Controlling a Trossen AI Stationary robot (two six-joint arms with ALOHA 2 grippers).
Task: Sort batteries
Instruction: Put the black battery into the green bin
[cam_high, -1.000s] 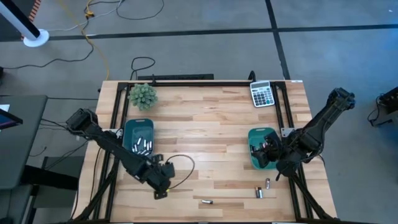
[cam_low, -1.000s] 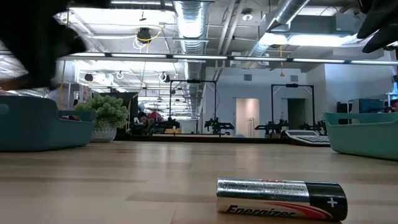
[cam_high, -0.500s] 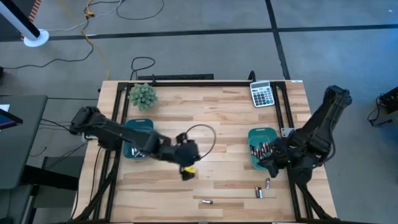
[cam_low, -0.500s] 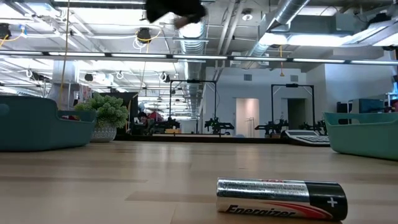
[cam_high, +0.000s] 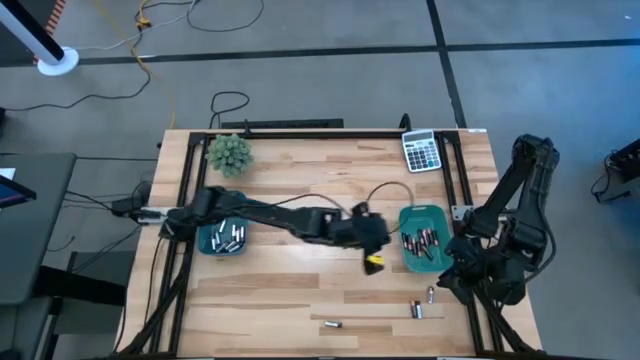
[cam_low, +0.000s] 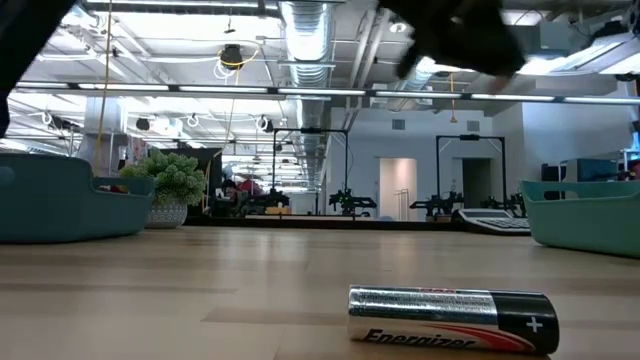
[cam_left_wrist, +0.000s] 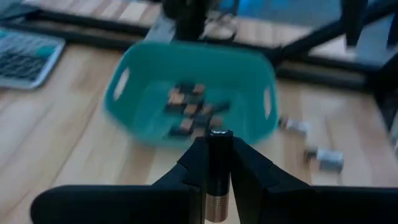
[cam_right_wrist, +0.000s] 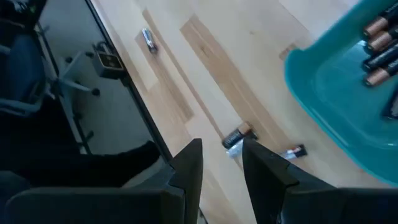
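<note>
My left gripper (cam_high: 372, 252) reaches across the table to just left of the right teal bin (cam_high: 425, 238) and is shut on one battery (cam_left_wrist: 217, 180). That bin holds dark, coppery-ended batteries (cam_left_wrist: 193, 112). The left teal bin (cam_high: 222, 236) holds silvery ones. Four loose batteries lie on the wood near the front edge (cam_high: 331, 325) (cam_high: 418, 309) (cam_high: 431, 294). My right gripper (cam_right_wrist: 222, 165) is open with nothing between its fingers, pulled back over the table's near right corner (cam_high: 452, 272). My left gripper pinches the battery between its two fingers (cam_left_wrist: 249, 168). The battery lies along the fingers, and its far end (cam_left_wrist: 219, 134) pokes out past their tips. The fingers slant forward and down toward the right bin, with the battery lifted clear of the table.
A grey calculator (cam_high: 421, 151) sits at the far right corner and a small green plant (cam_high: 230, 153) at the far left. In the low view one loose battery (cam_low: 450, 318) lies close in front. Bare wood lies between the two bins.
My left gripper has swept from the near left of the table toward its right edge, rising a little, and has carried the battery up to the right bin. My right gripper has drawn back from over that bin toward the near right corner.
</note>
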